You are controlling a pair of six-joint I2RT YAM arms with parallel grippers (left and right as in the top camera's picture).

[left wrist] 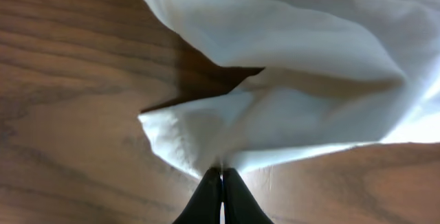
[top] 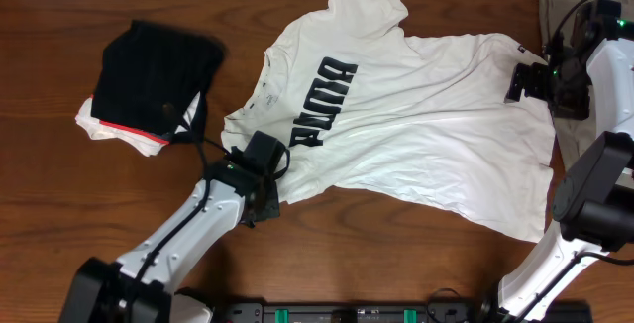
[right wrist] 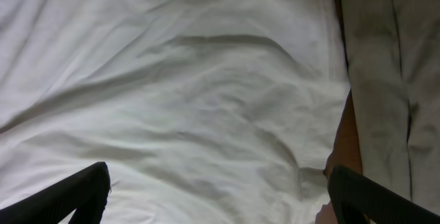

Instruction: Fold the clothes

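The white T-shirt (top: pixel 416 115) with black block lettering lies spread and rumpled across the middle of the wooden table (top: pixel 59 194), collar to the left. My left gripper (top: pixel 273 172) sits at the shirt's near-left sleeve. In the left wrist view it (left wrist: pixel 221 176) is shut, with the sleeve's edge (left wrist: pixel 206 138) pinched at its tips. My right gripper (top: pixel 531 79) hovers over the shirt's right hem. In the right wrist view it (right wrist: pixel 220 196) is open wide above the white cloth (right wrist: pixel 192 100), nothing between its fingers.
A black folded garment with a red edge (top: pixel 158 75) lies on a white piece at the far left. An olive-grey cloth (top: pixel 561 6) lies at the back right corner, beside the shirt's hem (right wrist: pixel 385 80).
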